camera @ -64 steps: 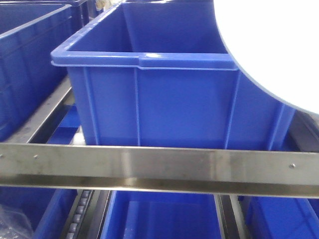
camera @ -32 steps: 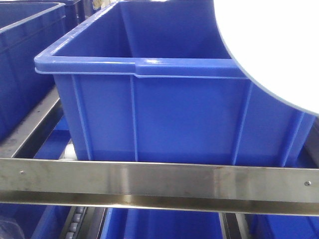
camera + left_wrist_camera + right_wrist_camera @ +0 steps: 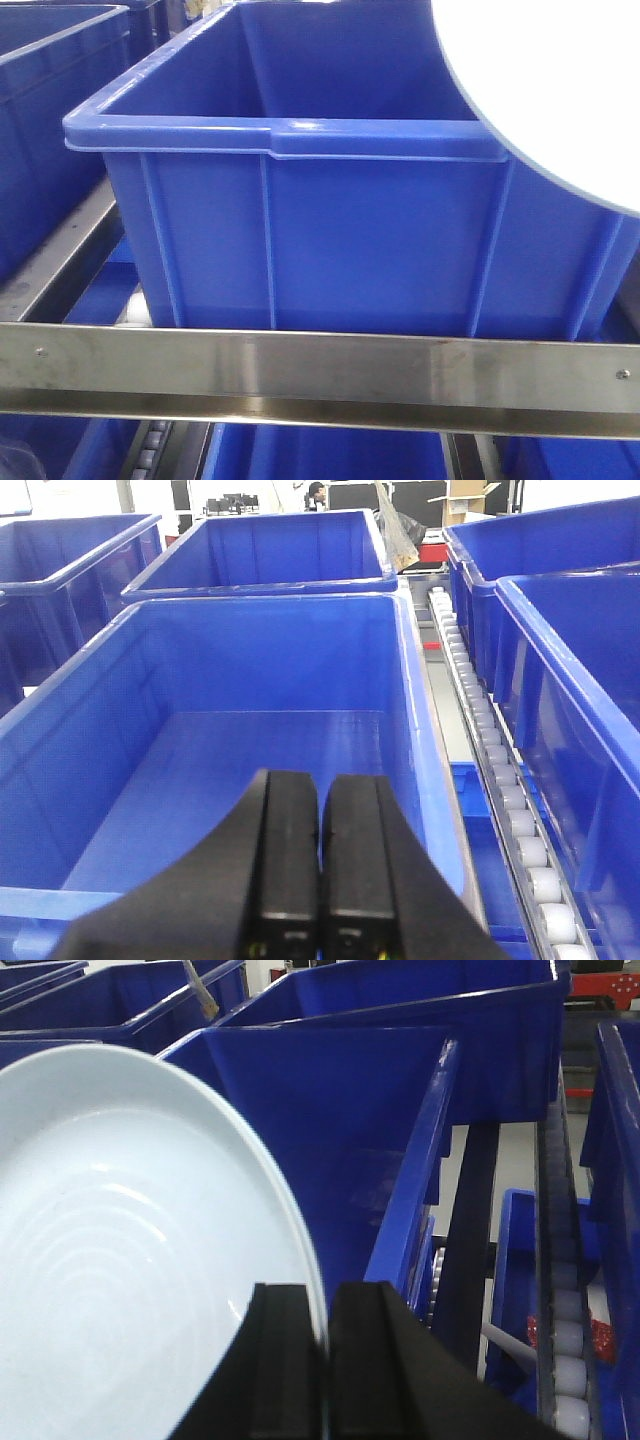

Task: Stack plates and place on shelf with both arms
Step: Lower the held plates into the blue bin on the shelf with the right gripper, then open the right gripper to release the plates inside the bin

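Right gripper (image 3: 325, 1360): black fingers clamped on the rim of a round, pale blue-white plastic plate (image 3: 130, 1260), which extends left of it, held over a large blue plastic crate (image 3: 300, 220). Left gripper (image 3: 320, 860): fingers pressed together, holding nothing, in front of the neighbouring crate to the left. Brushed stainless steel shelf rail (image 3: 320, 370) runs below the crate front.

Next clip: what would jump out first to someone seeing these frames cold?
The big pale plate stands out: its rim is pinched in the right gripper, held up over the blue crates, and it fills the upper right of the front view. Next comes the large blue crate, open and with nothing in it, sitting just behind the steel shelf rail. The left gripper hovers shut in front of the neighbouring crate to the left, holding nothing.
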`<control>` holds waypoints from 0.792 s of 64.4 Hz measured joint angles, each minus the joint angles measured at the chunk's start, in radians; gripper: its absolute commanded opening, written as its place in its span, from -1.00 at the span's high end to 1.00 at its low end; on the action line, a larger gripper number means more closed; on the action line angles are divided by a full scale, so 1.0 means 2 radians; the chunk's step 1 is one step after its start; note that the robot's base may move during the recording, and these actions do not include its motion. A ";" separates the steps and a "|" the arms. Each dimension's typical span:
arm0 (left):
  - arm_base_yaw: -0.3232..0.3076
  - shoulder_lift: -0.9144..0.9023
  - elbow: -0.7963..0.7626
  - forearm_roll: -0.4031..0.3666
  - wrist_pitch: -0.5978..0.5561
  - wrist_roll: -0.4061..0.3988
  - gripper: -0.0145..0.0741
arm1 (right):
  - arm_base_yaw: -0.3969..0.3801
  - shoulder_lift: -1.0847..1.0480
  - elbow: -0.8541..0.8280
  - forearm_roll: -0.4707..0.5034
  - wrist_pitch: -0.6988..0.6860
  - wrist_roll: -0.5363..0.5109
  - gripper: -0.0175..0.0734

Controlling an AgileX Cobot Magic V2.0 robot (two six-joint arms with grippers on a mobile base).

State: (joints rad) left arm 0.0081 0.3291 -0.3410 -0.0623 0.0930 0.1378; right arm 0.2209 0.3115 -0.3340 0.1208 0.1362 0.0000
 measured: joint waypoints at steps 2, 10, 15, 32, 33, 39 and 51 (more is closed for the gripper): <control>0.000 0.000 0.000 0.000 0.000 0.000 0.49 | 0.000 0.003 0.000 0.000 -0.005 0.000 0.50; 0.000 0.000 0.000 0.000 0.000 0.000 0.49 | 0.000 0.045 -0.012 0.000 -0.046 0.000 0.50; 0.000 0.000 0.000 0.000 0.000 0.000 0.49 | 0.000 0.092 -0.034 0.000 -0.073 0.000 0.50; 0.000 0.000 0.000 0.000 0.000 0.000 0.49 | 0.018 0.312 -0.134 0.000 -0.173 0.000 0.48; 0.000 0.000 0.000 0.000 0.000 0.000 0.49 | 0.019 0.322 -0.140 0.000 -0.179 0.000 0.47; 0.000 0.000 0.000 0.000 0.000 0.000 0.49 | 0.023 0.391 -0.168 0.000 -0.211 0.000 0.33; 0.000 0.000 0.000 0.000 0.000 0.000 0.49 | 0.024 0.489 -0.211 0.000 -0.247 0.009 -0.12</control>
State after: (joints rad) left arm 0.0081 0.3291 -0.3410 -0.0623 0.0930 0.1378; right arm 0.2693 1.2891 -0.7554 0.1208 -0.3577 0.0176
